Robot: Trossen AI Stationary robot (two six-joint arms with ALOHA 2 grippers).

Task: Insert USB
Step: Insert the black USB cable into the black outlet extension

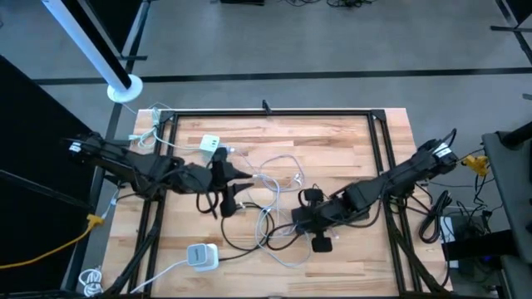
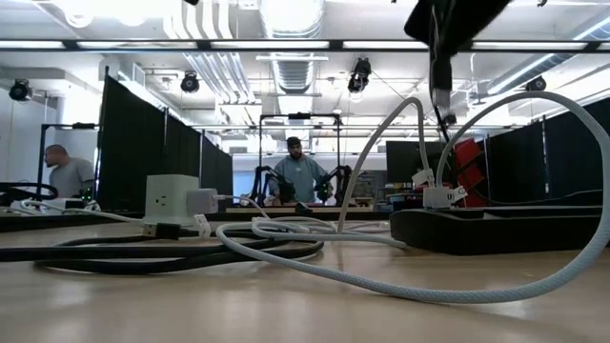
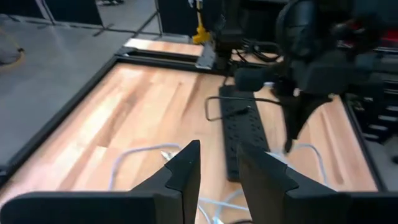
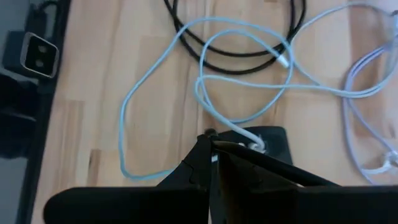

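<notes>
A black power strip [image 3: 244,134] lies on the wooden table, right of centre; it also shows in the low view [image 2: 496,229]. Slack white USB cables [image 1: 278,170] loop across the middle. My right gripper [image 1: 309,218] hovers over the strip's end [image 4: 273,140], shut on a black cable [image 4: 186,50]. My left gripper [image 3: 217,165] is open and empty, left of centre [image 1: 237,176], pointing at the strip. A white charger cube [image 1: 210,145] sits at the far left and another [image 1: 200,256] near the front edge. My right gripper pinches a black cable close to its plug end [image 4: 247,138] between its two fingers, coming from above and pointing down. The held end sits well above the power strip. The rest of the cable trails off slack in loops on the table.
Black cords [image 1: 218,199] curl beside my left gripper. A black metal frame [image 1: 274,114] runs around the table top. In the low view the cube [image 2: 172,197] has an adapter plugged in. People [image 2: 300,176] stand in the room beyond the table.
</notes>
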